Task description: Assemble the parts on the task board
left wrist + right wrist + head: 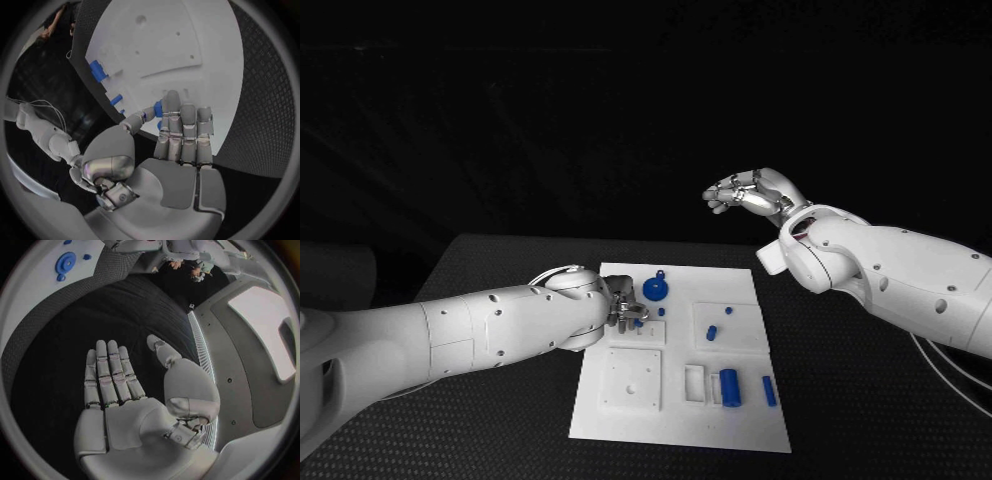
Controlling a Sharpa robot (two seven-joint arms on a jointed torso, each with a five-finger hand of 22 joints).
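Below, black table under white task board — dark room beyond.

place: robot lab | cues: black table; white task board; dark backdrop

The task board is white, and the raised blocks and frames on it are white too. The table under the task board is black with a fine woven pattern. On the task board the parts are blue: a round disc near its far edge, a short peg closer to the middle, and a cylinder with a thin bar beside it near the front edge. The left hand over the board's left side is silver, on a white arm. The right hand, beyond the board's far edge, is also silver, with a white arm and a small red detail at the wrist.
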